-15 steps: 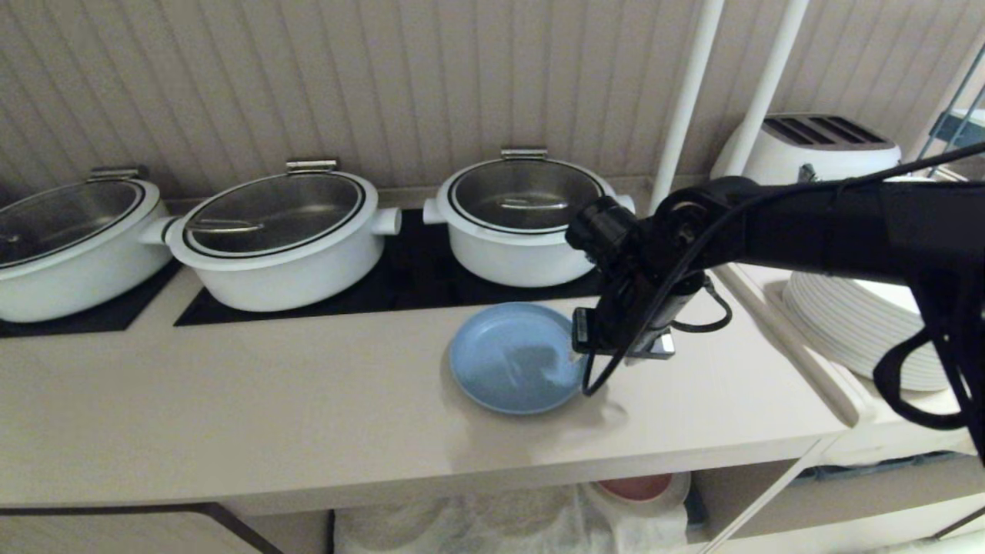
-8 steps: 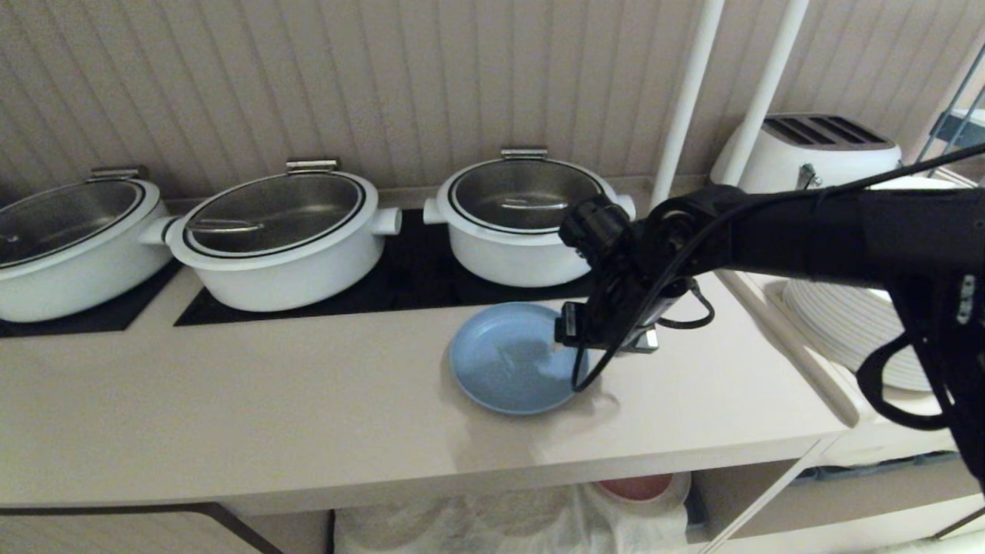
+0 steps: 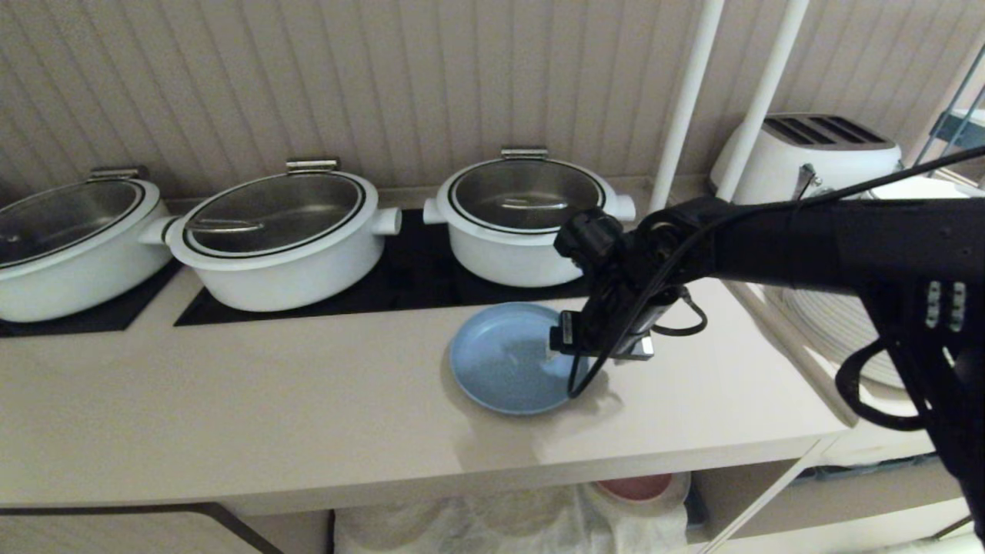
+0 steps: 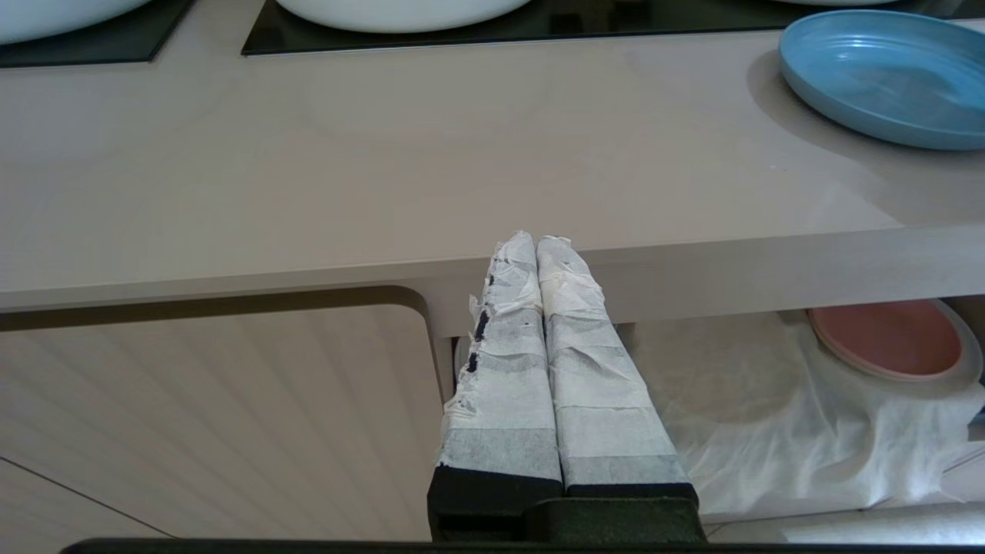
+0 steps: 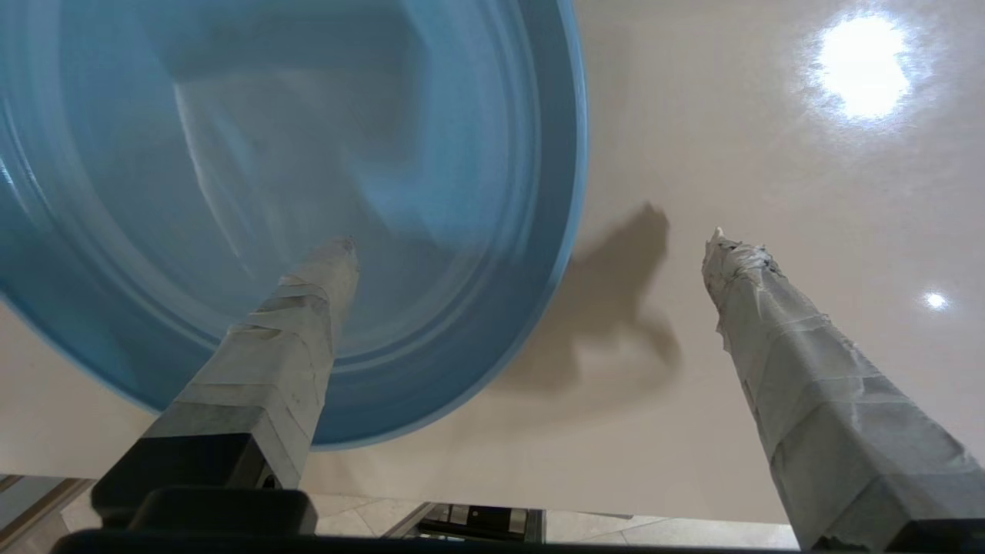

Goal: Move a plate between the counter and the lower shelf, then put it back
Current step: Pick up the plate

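The light-blue plate (image 3: 508, 360) lies flat on the counter (image 3: 269, 400) in front of the right-hand pot. My right gripper (image 5: 531, 242) hangs open just above the plate's right rim, pointing down. One of its fingers (image 5: 308, 308) is over the plate's (image 5: 269, 154) inside and the other is over bare counter (image 5: 731, 138); nothing is held. My left gripper (image 4: 535, 240) is shut and empty, parked below the counter's front edge (image 4: 385, 154). The lower shelf (image 4: 739, 415) with its wrinkled white cloth shows under the counter.
Three white pots with glass lids (image 3: 523, 192) stand on black hob panels (image 3: 415, 285) at the back. A toaster (image 3: 808, 150), white stacked plates (image 3: 846, 323) and two white poles (image 3: 685, 108) are at the right. A pink plate (image 4: 885, 338) sits on the shelf cloth.
My right gripper's jaws have spread wider and the hand has shifted slightly left over the plate's right rim. The plate has stayed in place on the counter.
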